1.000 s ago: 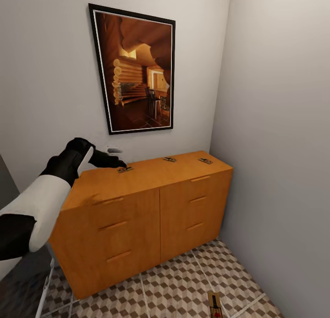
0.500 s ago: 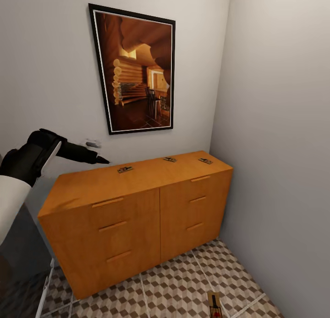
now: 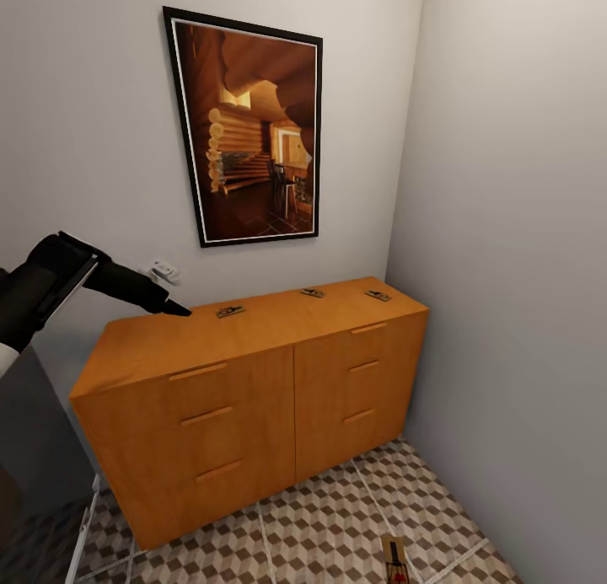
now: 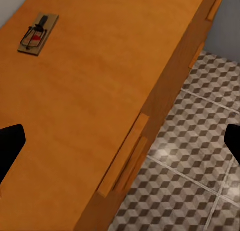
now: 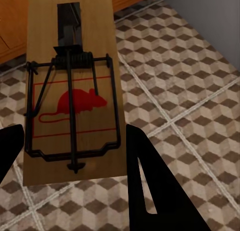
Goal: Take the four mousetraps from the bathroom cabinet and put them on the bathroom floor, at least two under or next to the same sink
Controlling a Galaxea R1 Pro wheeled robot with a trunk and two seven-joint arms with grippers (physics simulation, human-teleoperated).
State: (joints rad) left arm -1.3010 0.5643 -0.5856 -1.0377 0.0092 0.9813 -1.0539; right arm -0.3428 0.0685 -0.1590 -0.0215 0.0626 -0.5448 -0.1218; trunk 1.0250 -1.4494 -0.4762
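The orange-brown cabinet (image 3: 253, 373) stands against the back wall. Three mousetraps lie on its top: one at the left middle (image 3: 229, 312), one further right (image 3: 313, 293) and one near the right end (image 3: 378, 296). My left gripper (image 3: 175, 309) hovers over the rear left of the top, a little left of the nearest trap (image 4: 38, 34). It (image 4: 120, 146) is open, with nothing between its fingers. A fourth mousetrap (image 5: 74, 91) sits between the fingers of my right gripper (image 5: 75, 151) over the cube-patterned bathroom floor (image 5: 190, 81). It also shows at the head view's lower edge (image 3: 394, 560).
A framed picture (image 3: 253, 129) hangs above the cabinet, and the white piece just behind my left gripper is part of my arm. A grey side wall (image 3: 506, 272) closes the right side. Tiled floor (image 3: 337, 525) lies open in front of the cabinet.
My left arm has drawn back leftward from the nearest trap, risen, then dipped slightly. The trap stays on the cabinet. The right-hand trap has not moved.
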